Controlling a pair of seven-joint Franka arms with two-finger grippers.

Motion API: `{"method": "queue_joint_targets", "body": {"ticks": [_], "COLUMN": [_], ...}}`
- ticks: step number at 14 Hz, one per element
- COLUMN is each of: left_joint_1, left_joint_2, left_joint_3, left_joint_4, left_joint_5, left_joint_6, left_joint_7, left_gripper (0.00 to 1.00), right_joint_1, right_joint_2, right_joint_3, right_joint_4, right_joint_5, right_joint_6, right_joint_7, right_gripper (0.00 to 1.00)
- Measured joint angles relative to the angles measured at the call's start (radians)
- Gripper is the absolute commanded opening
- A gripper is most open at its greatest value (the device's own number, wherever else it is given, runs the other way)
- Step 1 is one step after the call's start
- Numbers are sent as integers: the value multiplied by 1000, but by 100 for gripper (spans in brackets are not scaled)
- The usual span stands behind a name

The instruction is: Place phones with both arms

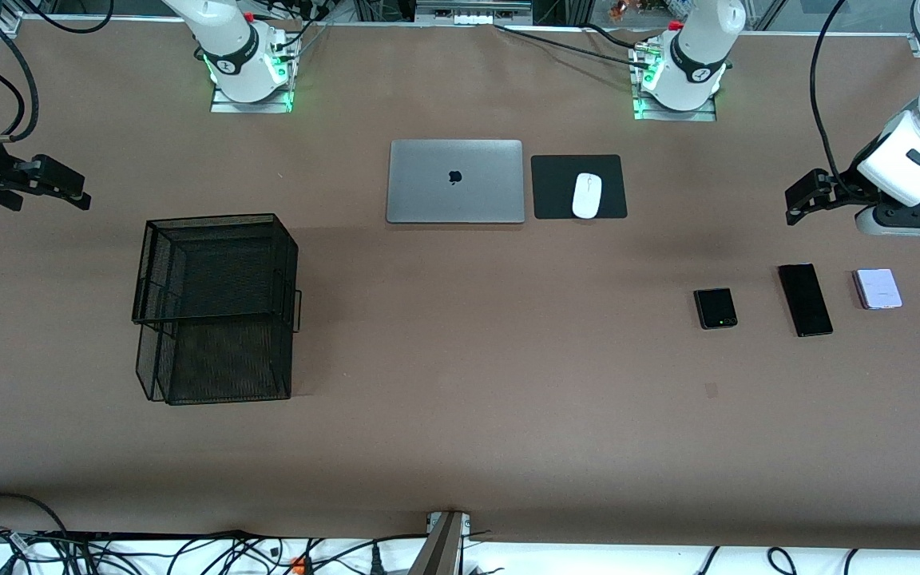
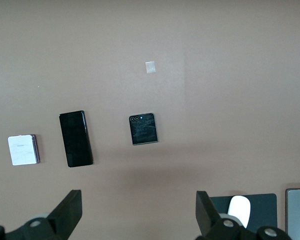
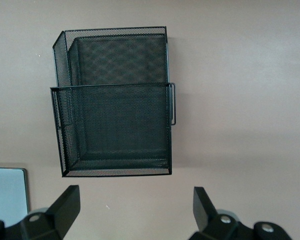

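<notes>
Three phones lie in a row on the brown table toward the left arm's end: a small squarish black one, a long slim black slab and a pale lilac-white one. The left wrist view shows all three: small black, slab, lilac-white. My left gripper hangs open and empty over bare table beside the phones. My right gripper hangs open and empty over bare table at the right arm's end, beside a black mesh basket.
The mesh basket has two tiers. A closed silver laptop lies mid-table, with a white mouse on a black pad beside it. A small pale tape mark lies nearer the front camera than the phones.
</notes>
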Motion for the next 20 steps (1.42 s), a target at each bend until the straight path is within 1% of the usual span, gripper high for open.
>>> {"method": "queue_joint_targets", "body": {"ticks": [12,18,20], "left_joint_1": [0,42,58], "left_joint_2": [43,166,215], "left_joint_3": [2,15,15], "left_joint_4": [32,59,58], "left_joint_5": [0,0,0], "left_joint_6": [-46,-60,-40], "left_joint_7": [0,45,51], "left_gripper": [100,100,100], "right_joint_1": [0,0,0], "right_joint_2": [0,0,0], "right_joint_3": [0,0,0], "right_joint_4": [0,0,0], "right_joint_5": [0,0,0], "right_joint_6": [0,0,0], "right_joint_7": [0,0,0], "right_gripper": [100,100,100]}}
